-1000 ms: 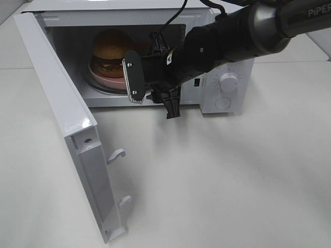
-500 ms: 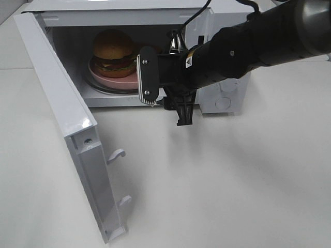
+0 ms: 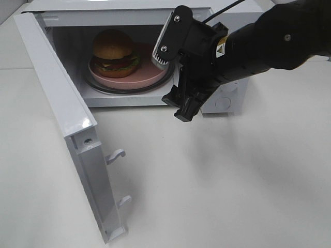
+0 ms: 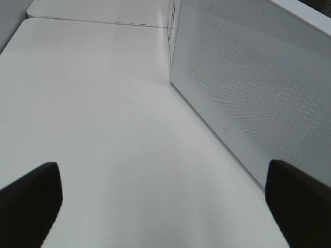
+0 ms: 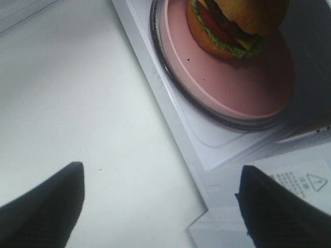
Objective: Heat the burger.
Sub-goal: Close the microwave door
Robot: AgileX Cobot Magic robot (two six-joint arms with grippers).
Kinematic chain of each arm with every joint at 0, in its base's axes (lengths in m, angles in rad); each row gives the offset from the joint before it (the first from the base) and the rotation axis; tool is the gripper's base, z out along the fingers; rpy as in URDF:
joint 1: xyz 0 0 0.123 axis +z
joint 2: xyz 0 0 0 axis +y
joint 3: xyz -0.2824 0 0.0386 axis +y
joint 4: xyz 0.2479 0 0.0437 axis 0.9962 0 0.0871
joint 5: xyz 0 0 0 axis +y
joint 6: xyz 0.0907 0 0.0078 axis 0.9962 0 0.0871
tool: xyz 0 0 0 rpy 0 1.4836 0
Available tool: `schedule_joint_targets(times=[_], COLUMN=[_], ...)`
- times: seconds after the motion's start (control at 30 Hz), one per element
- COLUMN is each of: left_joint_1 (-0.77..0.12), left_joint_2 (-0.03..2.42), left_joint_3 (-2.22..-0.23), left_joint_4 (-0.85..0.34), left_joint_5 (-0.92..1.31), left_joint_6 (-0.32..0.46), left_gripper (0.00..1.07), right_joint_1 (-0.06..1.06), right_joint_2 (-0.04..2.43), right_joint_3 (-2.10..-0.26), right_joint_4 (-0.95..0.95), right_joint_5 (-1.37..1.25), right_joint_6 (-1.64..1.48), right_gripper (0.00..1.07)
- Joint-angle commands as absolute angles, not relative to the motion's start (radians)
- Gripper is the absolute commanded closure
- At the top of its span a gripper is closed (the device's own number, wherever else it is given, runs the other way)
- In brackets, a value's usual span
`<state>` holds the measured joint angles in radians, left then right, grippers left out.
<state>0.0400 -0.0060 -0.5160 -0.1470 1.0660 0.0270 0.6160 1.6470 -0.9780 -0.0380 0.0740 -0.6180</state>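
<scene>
Burger: a round burger (image 3: 114,51) with a glossy golden-brown bun sat on a pink round plate (image 3: 135,79) inside a white microwave oven (image 3: 227,101).
Plate: it rested on the oven's dark-rimmed glass turntable (image 5: 176,90).
Door: the white oven door (image 3: 62,103) stood wide open.
Right gripper (image 3: 173,85): it hung just outside the oven mouth, jaws spread wide and empty.
Left gripper (image 4: 165,201): jaws apart and empty, over the white table (image 4: 93,129) near the door.
</scene>
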Motion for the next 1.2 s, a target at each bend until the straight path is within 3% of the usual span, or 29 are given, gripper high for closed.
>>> schedule_joint_targets(times=[0.03, 0.4, 0.73, 1.2], left_joint_1=[0.045, 0.045, 0.045, 0.045], left_joint_2=[-0.01, -0.01, -0.01, -0.01], left_joint_3=[-0.514, -0.514, -0.514, -0.514], left_joint_4=[-0.146, -0.146, -0.146, -0.146], left_joint_5=[1.068, 1.068, 1.068, 1.068], left_joint_6=[0.025, 0.025, 0.025, 0.025], left_gripper=[0.07, 0.07, 0.07, 0.07], right_joint_1=[0.615, 0.615, 0.615, 0.615], right_joint_2=[1.602, 1.452, 1.348, 1.206], right_joint_3=[-0.959, -0.884, -0.879, -0.879], right_joint_4=[-0.047, -0.047, -0.094, -0.092], right_joint_5=[0.109, 0.273, 0.632, 0.903], right_joint_6=[-0.54, -0.32, -0.107, -0.058], right_gripper=[0.28, 0.29, 0.3, 0.31])
